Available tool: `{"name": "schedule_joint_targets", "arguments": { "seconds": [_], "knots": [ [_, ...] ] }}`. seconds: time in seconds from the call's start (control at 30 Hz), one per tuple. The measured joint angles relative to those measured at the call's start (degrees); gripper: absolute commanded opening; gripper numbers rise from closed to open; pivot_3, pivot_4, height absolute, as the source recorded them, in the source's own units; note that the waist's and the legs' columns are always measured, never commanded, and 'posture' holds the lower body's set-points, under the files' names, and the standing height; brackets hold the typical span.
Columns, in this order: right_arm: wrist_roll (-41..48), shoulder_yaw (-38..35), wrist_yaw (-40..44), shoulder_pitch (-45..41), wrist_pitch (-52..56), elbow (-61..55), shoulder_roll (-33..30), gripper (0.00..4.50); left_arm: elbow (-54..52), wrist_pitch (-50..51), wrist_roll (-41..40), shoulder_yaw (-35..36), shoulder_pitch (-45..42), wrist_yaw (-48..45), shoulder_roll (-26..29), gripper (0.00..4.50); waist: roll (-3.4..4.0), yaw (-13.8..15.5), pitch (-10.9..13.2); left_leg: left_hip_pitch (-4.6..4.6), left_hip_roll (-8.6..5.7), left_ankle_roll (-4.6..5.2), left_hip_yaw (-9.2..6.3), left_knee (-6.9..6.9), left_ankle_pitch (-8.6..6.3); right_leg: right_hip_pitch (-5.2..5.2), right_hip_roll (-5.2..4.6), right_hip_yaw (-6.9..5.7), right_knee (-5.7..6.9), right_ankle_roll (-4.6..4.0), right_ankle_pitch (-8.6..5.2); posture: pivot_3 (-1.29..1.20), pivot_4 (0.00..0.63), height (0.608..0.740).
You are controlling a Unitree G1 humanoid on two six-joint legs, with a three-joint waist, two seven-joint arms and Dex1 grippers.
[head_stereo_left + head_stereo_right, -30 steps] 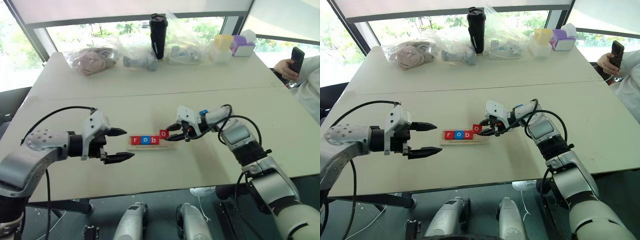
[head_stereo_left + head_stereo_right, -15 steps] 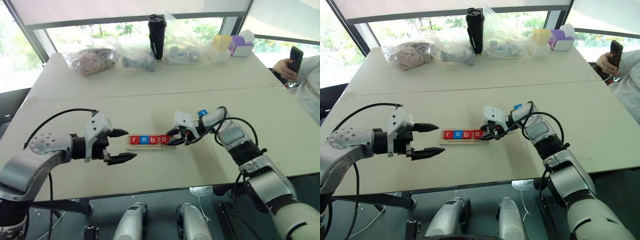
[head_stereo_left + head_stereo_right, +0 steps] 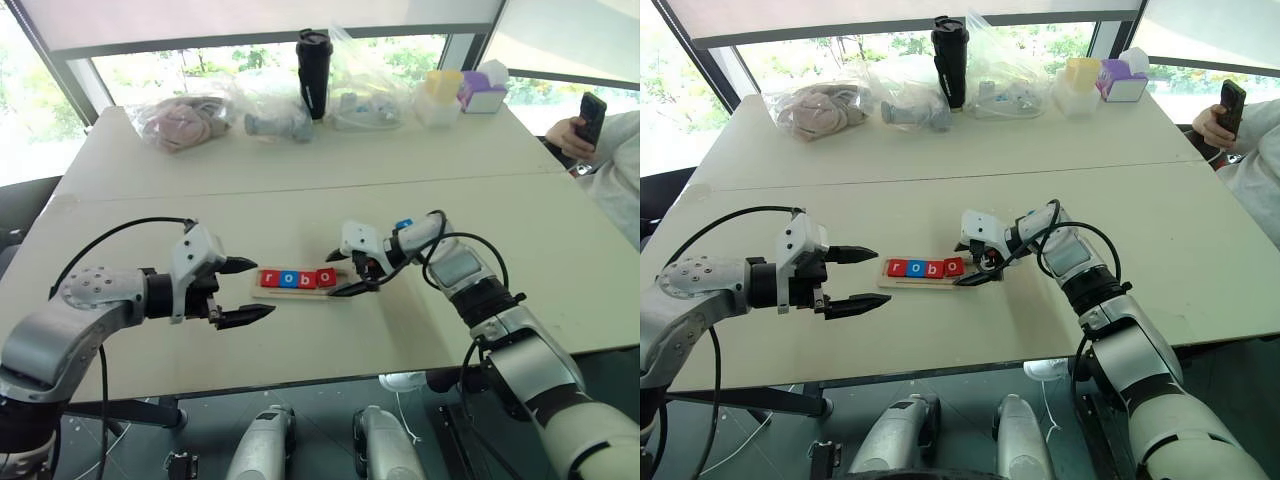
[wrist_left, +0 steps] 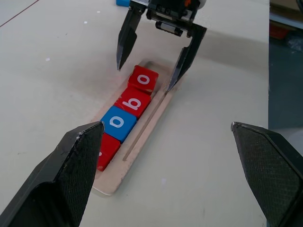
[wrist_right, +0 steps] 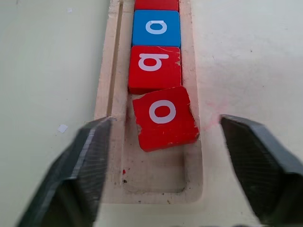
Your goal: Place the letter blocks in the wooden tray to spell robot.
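Note:
The wooden tray (image 3: 300,293) lies mid-table with several letter blocks in a row: red r (image 3: 268,279), blue o (image 3: 288,279), red b (image 3: 307,279) and a second red o (image 5: 164,117). That last o sits slightly askew, with a bare stretch of tray (image 5: 154,180) beyond it. My right gripper (image 3: 338,273) hovers open over this end, one finger on each side of the red o and apart from it. To the tray's left my left gripper (image 3: 262,289) stands open and holds nothing. A small blue piece (image 4: 122,2) lies behind the right gripper, its letter hidden.
Along the table's far edge stand a black tumbler (image 3: 316,58), several plastic bags (image 3: 185,120), and yellow and purple boxes (image 3: 465,88). A person holding a phone (image 3: 593,118) sits at the right edge.
My right gripper carried the red o down into the tray beside the b, then opened. The block now rests there, free of the fingers. The left arm has stayed put.

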Motion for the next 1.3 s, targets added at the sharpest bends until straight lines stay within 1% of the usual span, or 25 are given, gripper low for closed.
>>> {"name": "schedule_joint_targets", "arguments": {
  "seconds": [0.1, 0.27, 0.4, 0.5, 0.7, 0.93, 1.2, 1.3],
  "knots": [
    [1.10, -1.15, -0.69, -0.29, 0.41, -1.80, 0.12, 4.40, 0.01, 0.00, 0.02, -0.01, -0.02, 0.01, 0.00, 4.50, 0.00, 0.00, 0.00, 0.00, 0.00, 0.00, 0.00, 0.00, 0.00, 0.00, 0.00, 0.00, 0.01, 0.00, 0.00, 0.00, 0.150, 0.740],
    [3.99, -7.08, -5.19, -3.33, 2.33, -2.30, 1.25, 4.40, 0.02, -0.01, 0.05, -0.04, -0.07, 0.03, -0.04, 4.50, 0.00, 0.05, 0.00, 0.00, 0.00, -0.01, -0.02, 0.00, 0.00, 0.00, 0.00, 0.00, 0.01, 0.00, 0.00, 0.00, 0.150, 0.740],
    [2.95, -9.08, -11.81, -4.52, 0.64, 1.88, 1.82, 4.40, 0.08, -0.01, 0.06, -0.07, -0.30, 0.03, -0.07, 4.50, -0.01, 0.11, 0.00, 0.00, 0.00, -0.02, -0.02, 0.00, 0.00, 0.00, -0.01, 0.00, 0.01, -0.01, 0.00, 0.00, 0.150, 0.740],
    [0.98, -8.36, -13.77, -4.16, -1.56, 4.86, 1.92, 4.40, 0.15, -0.01, 0.07, -0.13, -0.57, -0.08, -0.07, 4.50, 0.00, -0.03, 0.00, 0.00, 0.00, -0.01, 0.00, -0.02, 0.01, -0.01, 0.00, 0.01, 0.01, -0.01, 0.00, 0.00, 0.150, 0.740],
    [-0.67, -6.22, -13.52, -3.16, -4.16, 7.63, 2.82, 4.40, 0.23, -0.01, 0.06, -0.52, -1.42, -0.32, -0.08, 4.50, 0.00, -0.18, 0.00, 0.01, 0.00, -0.01, -0.01, -0.03, 0.01, -0.01, 0.02, 0.01, 0.02, 0.00, 0.00, 0.00, 0.150, 0.740],
    [-1.32, -4.98, -11.83, -2.14, -5.16, 7.64, 3.21, 4.40, 0.34, -0.01, 0.06, -0.57, -1.44, -0.31, -0.08, 4.50, 0.00, -0.15, 0.00, 0.03, 0.00, -0.01, -0.01, -0.02, 0.01, 0.02, 0.03, 0.01, 0.02, 0.00, 0.00, 0.00, 0.150, 0.740],
    [-1.28, -4.81, -10.61, -0.65, -4.13, 4.64, 3.30, 4.40, 0.37, -0.01, 0.07, -0.57, -1.44, -0.26, -0.11, 4.50, 0.00, -0.14, 0.00, 0.06, 0.01, -0.01, -0.01, -0.02, 0.01, 0.03, 0.03, 0.01, 0.03, 0.00, 0.00, 0.00, 0.150, 0.740],
    [-1.34, -4.82, -11.39, -0.29, -3.08, 3.50, 3.34, 4.40, 0.40, -0.02, 0.11, -0.58, -1.44, -0.26, -0.12, 4.50, 0.00, -0.14, 0.00, 0.06, 0.01, -0.01, -0.01, -0.03, 0.01, 0.03, 0.03, 0.01, 0.04, 0.00, 0.00, 0.00, 0.150, 0.740]
  ]
}}
